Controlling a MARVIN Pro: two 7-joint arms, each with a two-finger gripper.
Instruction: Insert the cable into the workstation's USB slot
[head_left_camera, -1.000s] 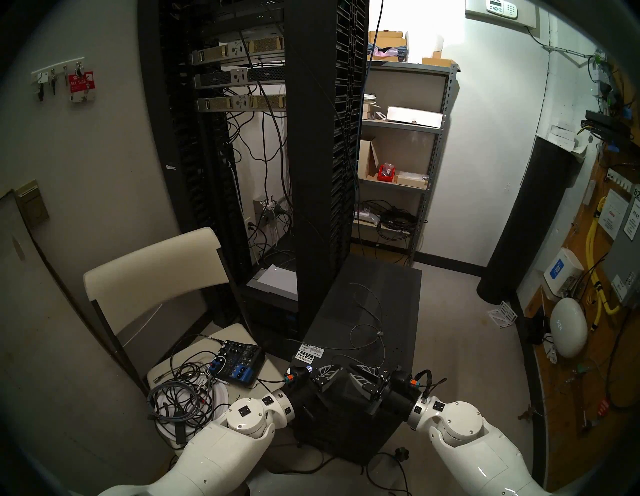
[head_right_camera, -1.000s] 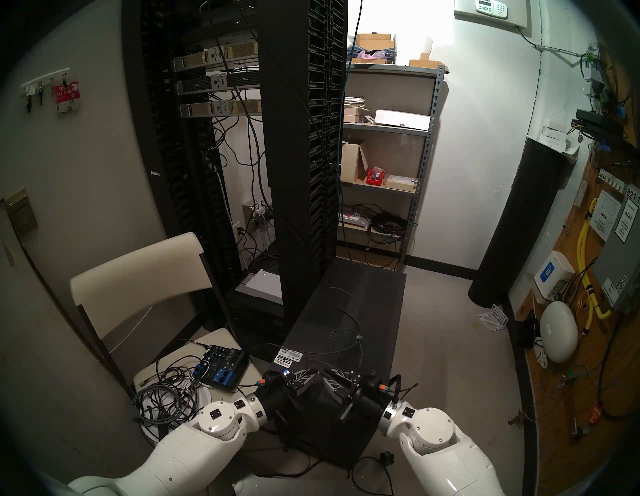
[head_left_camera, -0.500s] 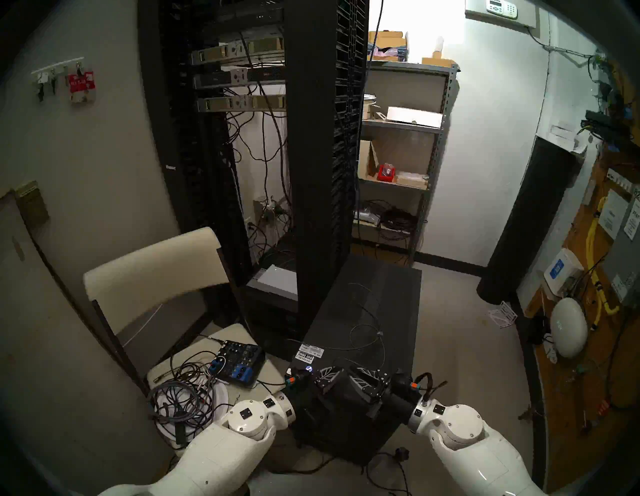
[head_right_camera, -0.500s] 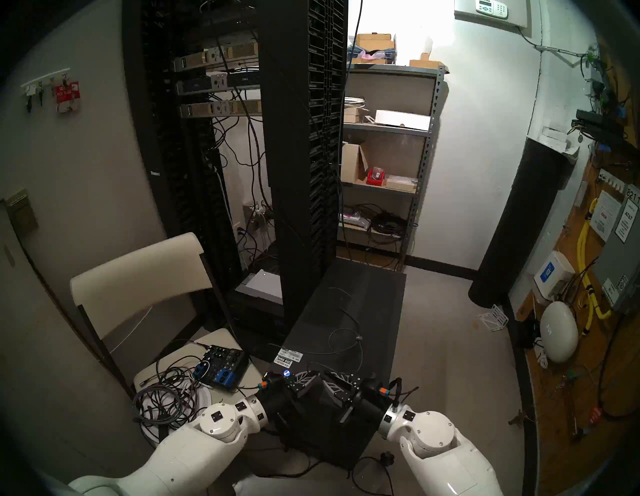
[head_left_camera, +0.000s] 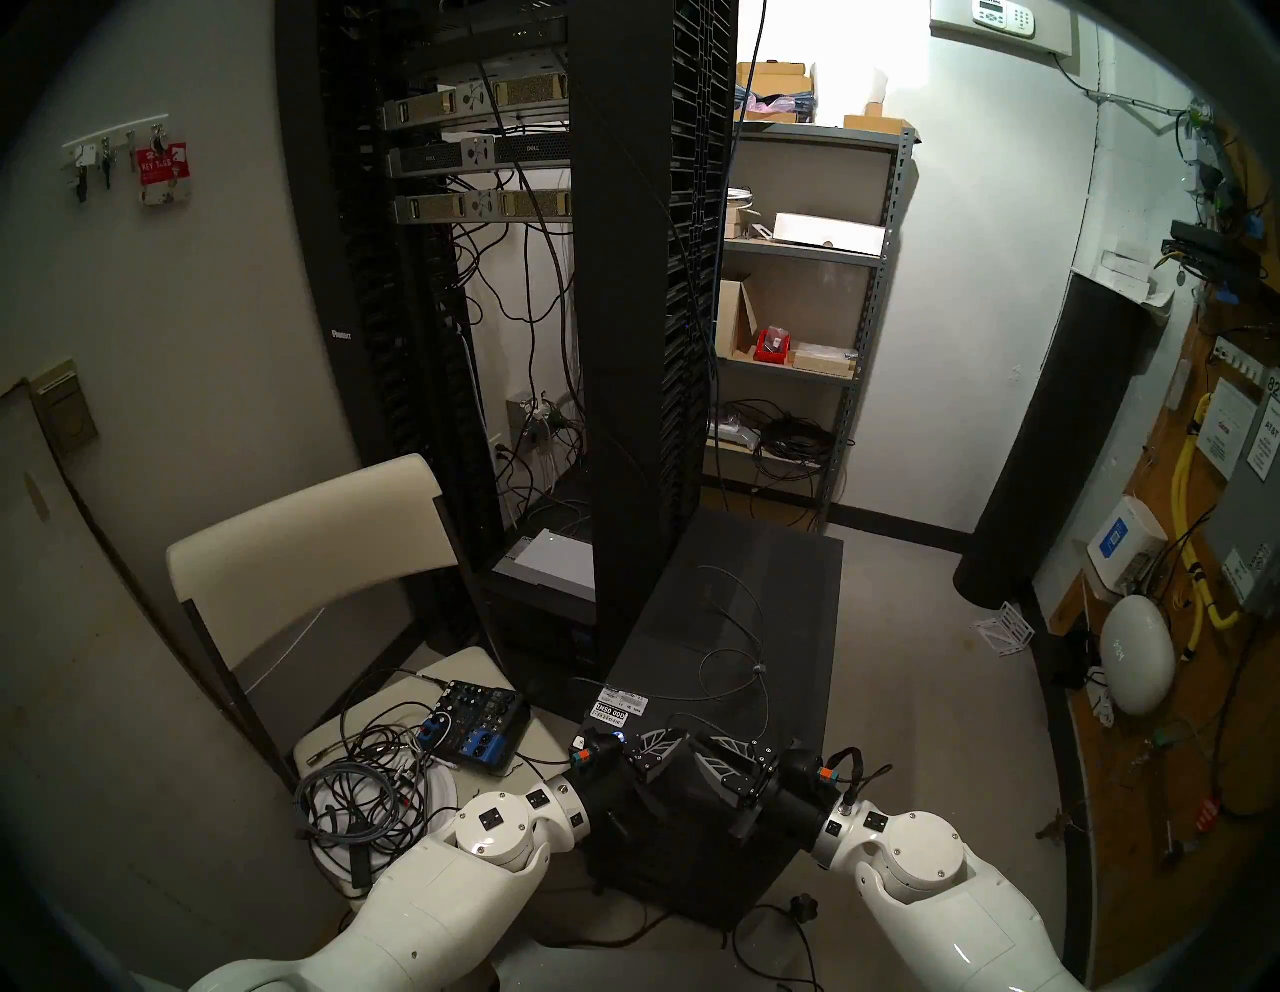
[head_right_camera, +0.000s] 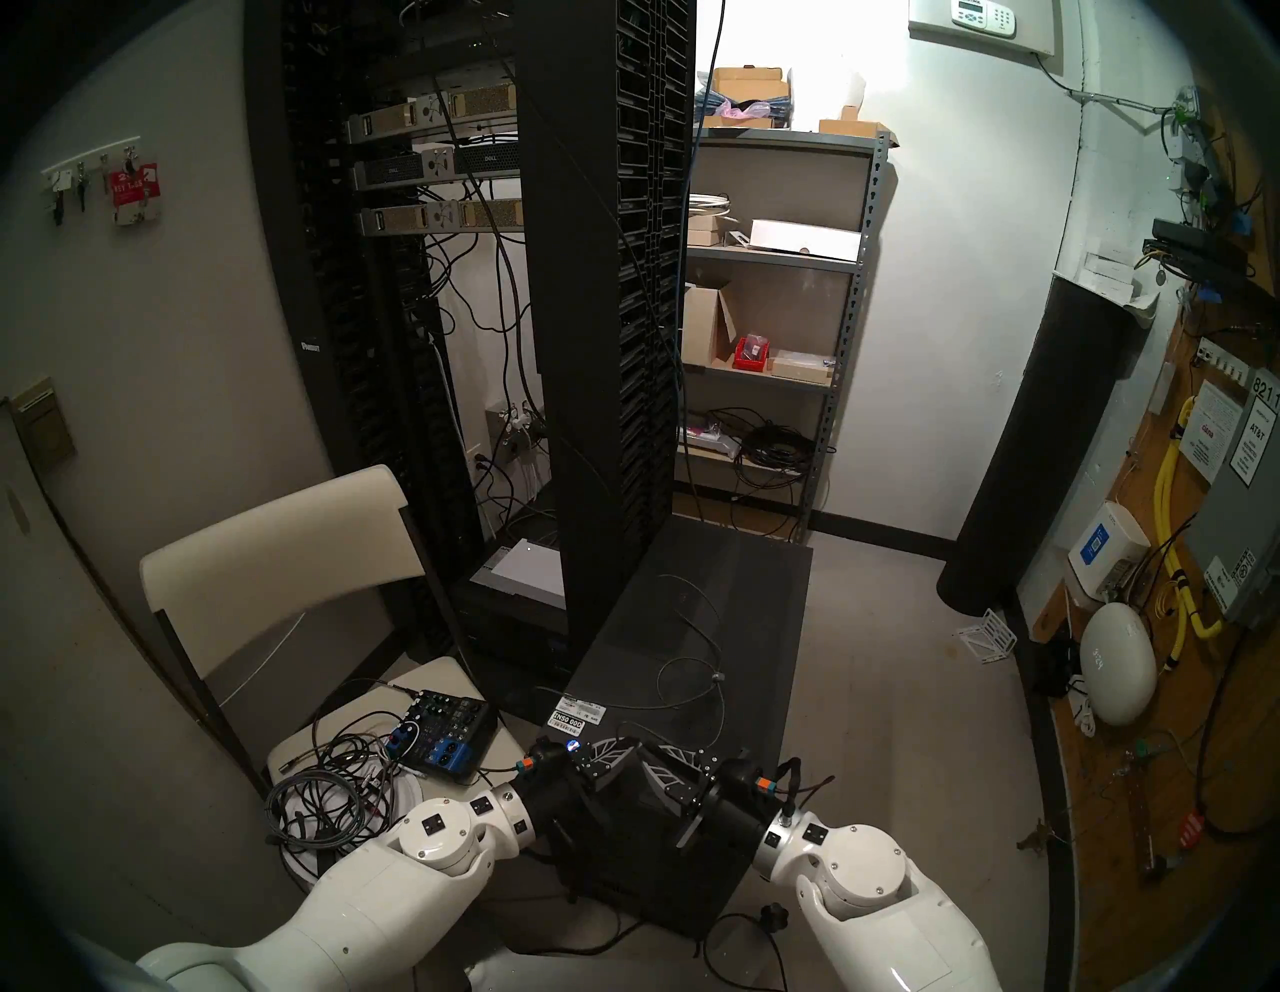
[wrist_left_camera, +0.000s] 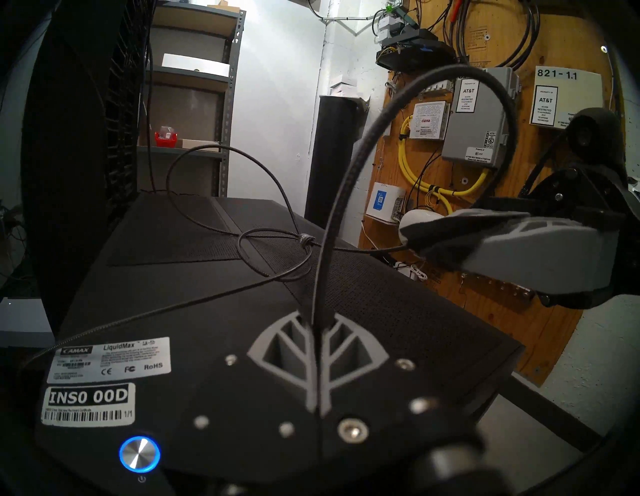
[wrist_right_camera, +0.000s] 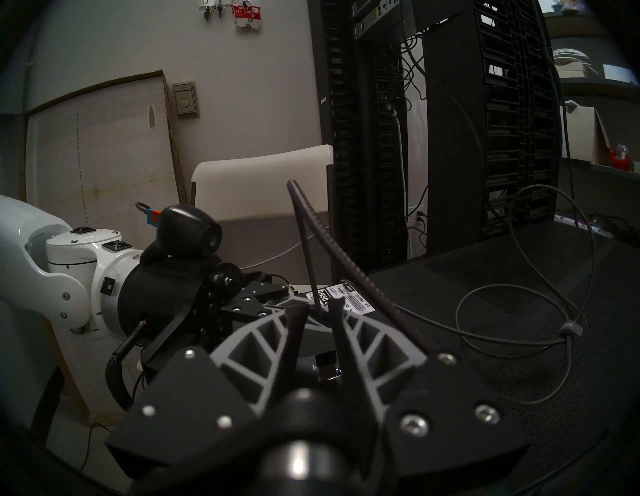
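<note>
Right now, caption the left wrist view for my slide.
Left gripper shut on the cable, which loops across the workstation toward the right gripper.

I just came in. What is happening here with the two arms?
Both arms hover over the front of the black workstation. The left gripper has its jaws shut on the dark-grey cable, which arcs up and loops across the top. The right gripper meets a strand; whether it grips is unclear. No plug is clearly visible.

- A tall black server rack (head_left_camera: 651, 277) stands at the back, cables hanging inside.
- A white chair (head_left_camera: 305, 554) carries a small blue audio mixer (head_left_camera: 478, 724) beside a tangle of cords (head_left_camera: 360, 803).
- Grey metal shelving (head_left_camera: 803, 277) holds cardboard boxes.
</note>
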